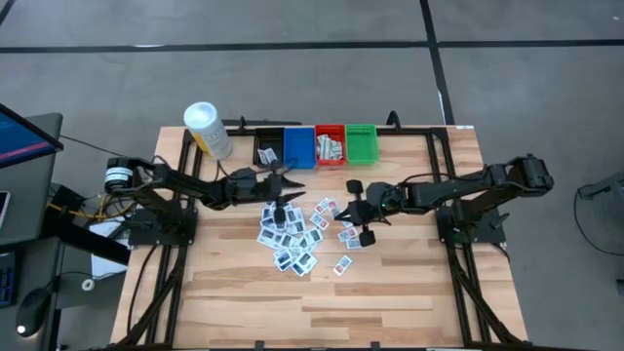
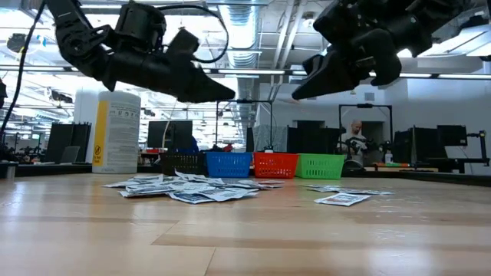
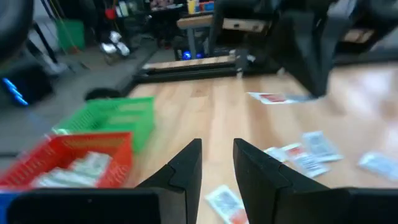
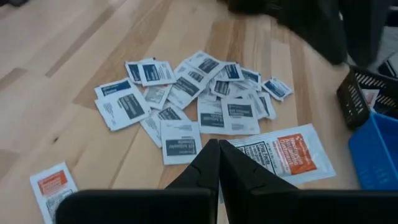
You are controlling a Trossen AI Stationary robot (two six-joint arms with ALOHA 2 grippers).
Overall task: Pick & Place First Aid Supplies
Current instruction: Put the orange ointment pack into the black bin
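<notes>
A pile of first aid supplies [image 1: 291, 237], small white-and-blue packets, lies flat on the middle of the wooden table, also seen in the right wrist view [image 4: 199, 99]. My right gripper [image 4: 219, 149] hangs above the pile's right side [image 1: 343, 207], shut on a larger packet with an orange-red mark [image 4: 280, 152]. My left gripper [image 3: 217, 158] hovers above the pile's far left [image 1: 295, 183], just in front of the bins. It is open, with nothing between its fingers. My right gripper pinches the orange-marked packet by its edge [image 4: 239, 155] between the two fingers, which slant down from the table's right side. The fingertips cover the exact spot. The packet sticks out beyond the fingers, roughly flat and lifted clear of the table.
Black [image 1: 268, 148], blue [image 1: 298, 146], red [image 1: 330, 144] and green [image 1: 360, 143] bins stand in a row at the far edge. A white-capped yellow cylinder [image 1: 207, 130] stands at the far left. Loose packets lie right of the pile [image 1: 343, 265]. Bare wood lies toward the near edge.
</notes>
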